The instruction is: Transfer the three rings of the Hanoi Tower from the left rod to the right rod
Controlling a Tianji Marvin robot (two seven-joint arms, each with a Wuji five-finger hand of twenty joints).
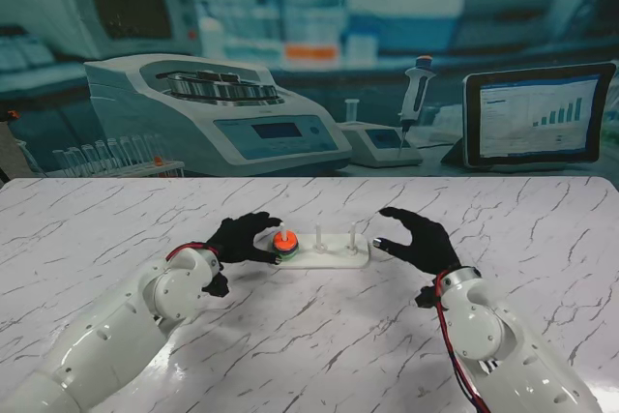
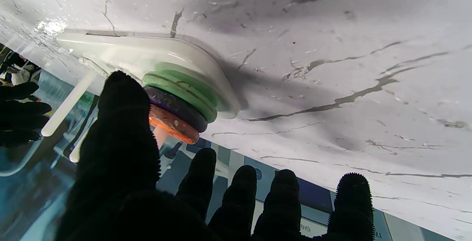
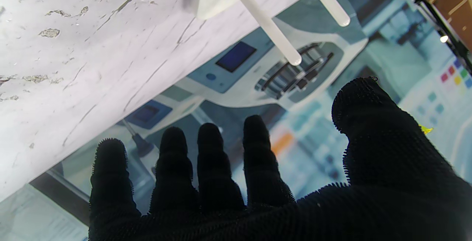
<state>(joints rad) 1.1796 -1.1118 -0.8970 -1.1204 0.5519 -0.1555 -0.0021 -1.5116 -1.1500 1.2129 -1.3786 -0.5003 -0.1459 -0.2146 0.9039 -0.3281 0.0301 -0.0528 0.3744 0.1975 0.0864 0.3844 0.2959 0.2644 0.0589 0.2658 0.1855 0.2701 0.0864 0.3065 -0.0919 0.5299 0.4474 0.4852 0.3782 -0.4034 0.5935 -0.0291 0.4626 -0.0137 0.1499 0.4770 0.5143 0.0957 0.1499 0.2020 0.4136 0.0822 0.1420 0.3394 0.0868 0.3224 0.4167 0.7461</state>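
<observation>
The white marble-patterned desk has wide free surface on every side of the white plastic tower base, which lies near the middle, well apart from all desk edges. On this base stand three thin white rods. The left rod carries all three rings: the green ring at the base, the dark purple ring on it, and the small orange ring on top. The middle rod and the right rod carry nothing. The black-gloved left hand curls around the ring stack, its thumb close beside the orange ring, but whether it touches I cannot tell; the fingers are apart and hold nothing. The black-gloved right hand hovers just beside the right end of the base, fingers spread, grasping nothing.
</observation>
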